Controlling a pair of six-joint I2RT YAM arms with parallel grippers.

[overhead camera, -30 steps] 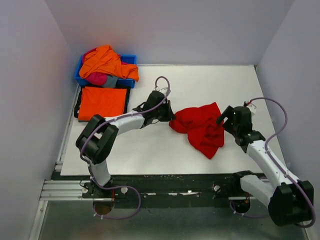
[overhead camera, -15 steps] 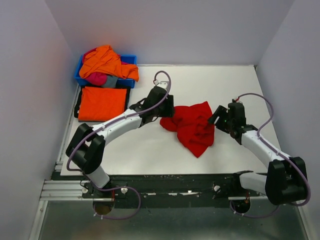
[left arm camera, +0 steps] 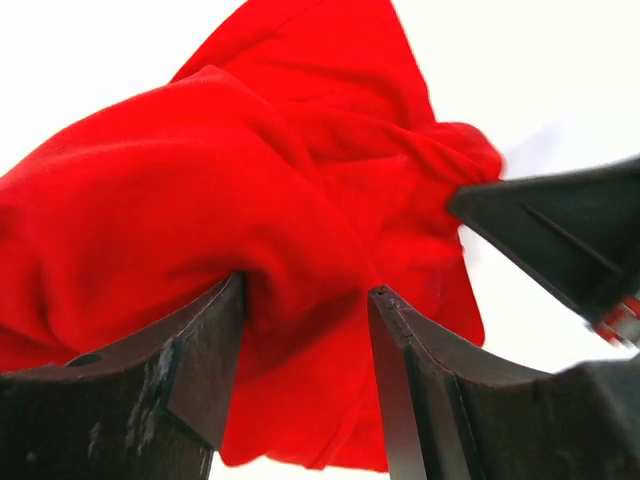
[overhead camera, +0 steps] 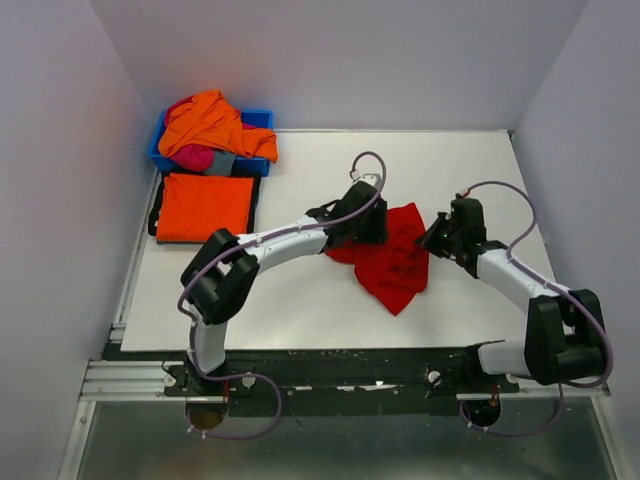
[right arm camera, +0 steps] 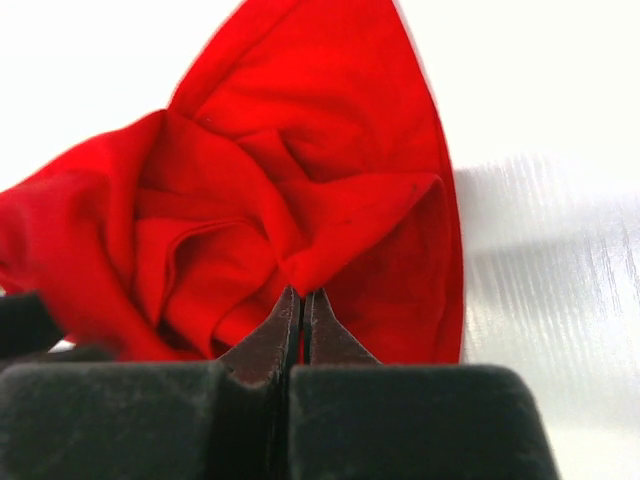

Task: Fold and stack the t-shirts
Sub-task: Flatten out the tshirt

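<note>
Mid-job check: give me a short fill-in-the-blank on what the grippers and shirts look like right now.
1. The right gripper is ___ on the red shirt's edge.
2. The left gripper's jaws stand ___, with a bulge of that shirt between them.
3. The folded shirt lying flat beside the bin is ___ in colour.

Missing words: shut; open; orange.

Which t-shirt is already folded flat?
The flat orange t-shirt beside the blue bin; the red t-shirt is crumpled, and the other t-shirts are heaped in the bin.
</note>
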